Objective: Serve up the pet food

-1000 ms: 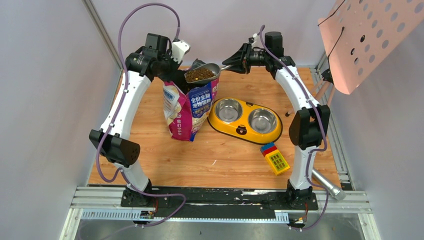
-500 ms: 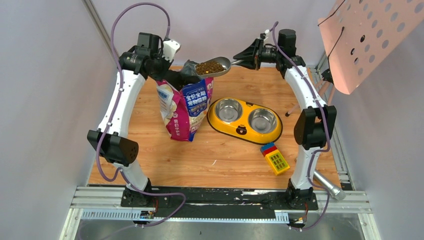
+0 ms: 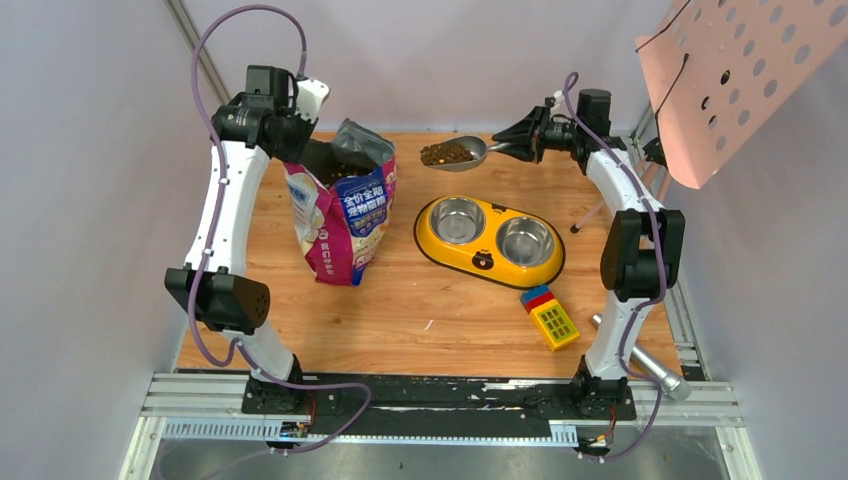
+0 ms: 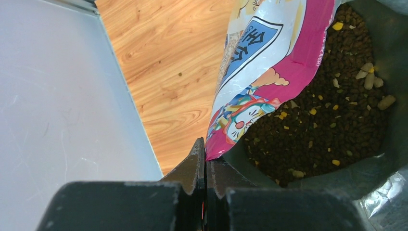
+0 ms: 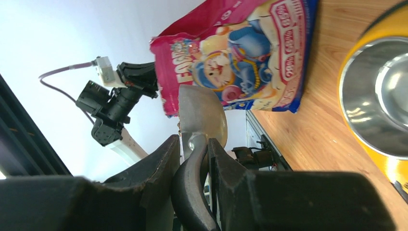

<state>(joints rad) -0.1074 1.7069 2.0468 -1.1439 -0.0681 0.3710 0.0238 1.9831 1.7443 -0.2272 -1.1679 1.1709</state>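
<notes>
The blue-and-magenta cat food bag (image 3: 340, 215) stands open at the table's back left, dark brown pet food (image 4: 327, 115) showing inside it. My left gripper (image 4: 206, 155) is shut on the bag's upper rim, at its left side. My right gripper (image 3: 515, 145) is shut on the handle of the grey metal scoop (image 3: 455, 153), which hangs level in the air with a heap of pet food (image 3: 447, 153) in it. The scoop is right of the bag mouth, just beyond the far left end of the yellow double-bowl feeder (image 3: 483, 262). Both steel bowls look empty.
A small toy of coloured blocks (image 3: 550, 315) lies in front of the feeder. A metal cylinder (image 3: 645, 365) rests by the right arm's base. A pink perforated panel (image 3: 740, 70) overhangs the back right corner. Grey walls close in the left and back sides.
The right gripper has carried the filled scoop rightward and lower, away from the bag mouth toward the feeder. The left arm has pulled the bag to the left.
</notes>
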